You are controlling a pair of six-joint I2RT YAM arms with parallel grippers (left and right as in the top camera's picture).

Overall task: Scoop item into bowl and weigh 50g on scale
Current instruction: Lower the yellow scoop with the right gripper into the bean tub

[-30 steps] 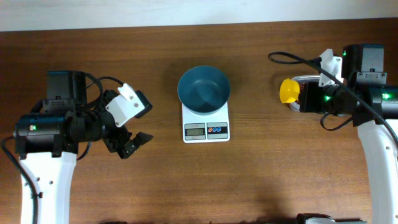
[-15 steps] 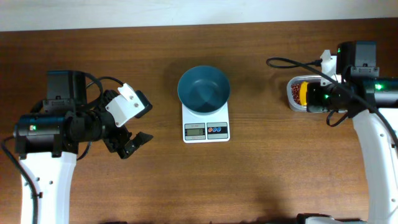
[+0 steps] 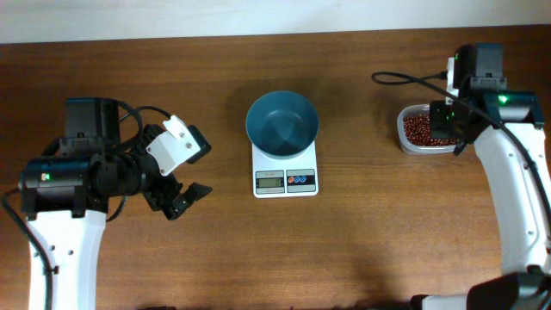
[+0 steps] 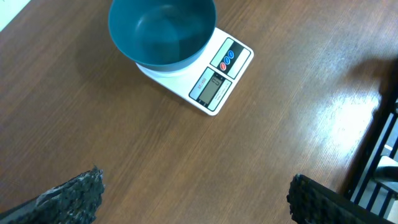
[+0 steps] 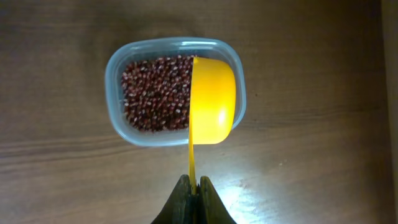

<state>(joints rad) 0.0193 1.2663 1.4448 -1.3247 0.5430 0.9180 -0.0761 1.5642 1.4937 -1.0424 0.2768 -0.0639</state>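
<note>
The teal-blue bowl (image 3: 281, 123) stands empty on the white scale (image 3: 285, 179) at the table's middle; both also show in the left wrist view, the bowl (image 4: 161, 31) and the scale (image 4: 221, 78). The reddish-brown beans (image 5: 155, 93) fill a clear container (image 5: 115, 62) at the right (image 3: 419, 129). My right gripper (image 5: 193, 183) is shut on the thin handle of a yellow scoop (image 5: 212, 99), which is turned on its side over the container's right half. My left gripper (image 4: 193, 196) is open and empty, left of the scale (image 3: 185, 196).
The right arm's wrist (image 3: 469, 82) hangs over the container and hides the scoop in the overhead view. Cables (image 3: 405, 80) run from it. A dark frame (image 4: 382, 143) stands at the table's edge in the left wrist view.
The right arm has swung the yellow scoop from left of the container to over the beans, turning the wrist. The scoop is now hidden in the overhead view. The left arm has not moved.
</note>
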